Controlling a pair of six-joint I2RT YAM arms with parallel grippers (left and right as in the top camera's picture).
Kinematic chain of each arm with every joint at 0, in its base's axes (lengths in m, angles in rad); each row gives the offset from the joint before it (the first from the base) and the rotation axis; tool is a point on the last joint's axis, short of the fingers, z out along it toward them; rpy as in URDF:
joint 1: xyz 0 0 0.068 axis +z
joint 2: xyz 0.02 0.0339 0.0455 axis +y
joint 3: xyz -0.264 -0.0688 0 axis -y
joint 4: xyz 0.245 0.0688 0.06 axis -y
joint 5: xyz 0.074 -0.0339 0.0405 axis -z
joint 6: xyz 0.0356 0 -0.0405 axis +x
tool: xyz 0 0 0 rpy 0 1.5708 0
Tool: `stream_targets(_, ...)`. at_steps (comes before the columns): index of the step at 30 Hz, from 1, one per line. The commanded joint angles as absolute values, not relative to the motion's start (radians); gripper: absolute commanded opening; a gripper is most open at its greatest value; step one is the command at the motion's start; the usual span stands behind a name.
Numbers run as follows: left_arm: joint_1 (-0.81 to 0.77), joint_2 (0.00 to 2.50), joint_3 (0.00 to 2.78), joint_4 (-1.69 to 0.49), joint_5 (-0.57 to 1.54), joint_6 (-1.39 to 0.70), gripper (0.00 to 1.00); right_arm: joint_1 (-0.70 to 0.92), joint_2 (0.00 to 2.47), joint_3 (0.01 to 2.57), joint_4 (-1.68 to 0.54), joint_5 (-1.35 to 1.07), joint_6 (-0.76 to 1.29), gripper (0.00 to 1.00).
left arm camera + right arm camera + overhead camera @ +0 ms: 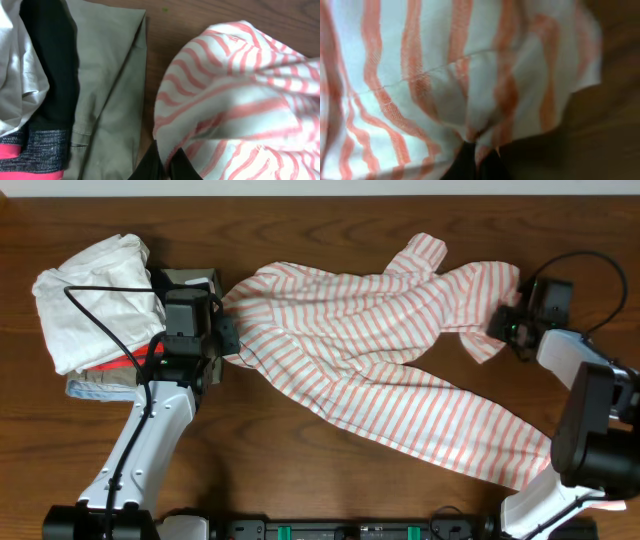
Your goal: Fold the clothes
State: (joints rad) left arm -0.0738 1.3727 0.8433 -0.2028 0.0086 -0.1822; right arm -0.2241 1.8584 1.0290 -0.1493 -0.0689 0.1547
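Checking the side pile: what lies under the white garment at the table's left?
A red strip and a pale blue folded edge peek out beneath the white garment; olive and black garments also show.

Garment pile [92, 298] just beside left pincer [232, 340]

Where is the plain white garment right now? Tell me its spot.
In the overhead view, the white garment lies bunched at the table's far left, atop other garments, just left of the left gripper, which pinches the striped shirt.

Beside olive garment [110, 85], striped shirt [240, 100]
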Motion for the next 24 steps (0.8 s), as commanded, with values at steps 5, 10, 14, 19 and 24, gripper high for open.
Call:
stream_targets(5,-0.068,1.375,0.844,-0.201,-0.012,-0.173,0.06,-0.292,1.607,1.261,-0.304,0.226,-0.01,0.04)
stream_targets(10,-0.068,1.375,0.844,-0.201,-0.012,-0.173,0.06,-0.321,1.573,1.259,-0.528,0.348,-0.012,0.4)
stream_targets(14,-0.068,1.375,0.844,-0.201,-0.012,-0.172,0.06,-0.346,1.61,1.23,-0.578,0.351,-0.001,0.59)
stream_targets(19,-0.068,1.375,0.844,-0.201,-0.012,-0.172,0.06,-0.346,1.646,1.227,-0.546,0.178,-0.011,0.6)
stream_targets(24,-0.068,1.375,0.844,-0.201,-0.011,-0.173,0.06,-0.332,1.694,1.227,-0.451,-0.129,-0.004,0.56)
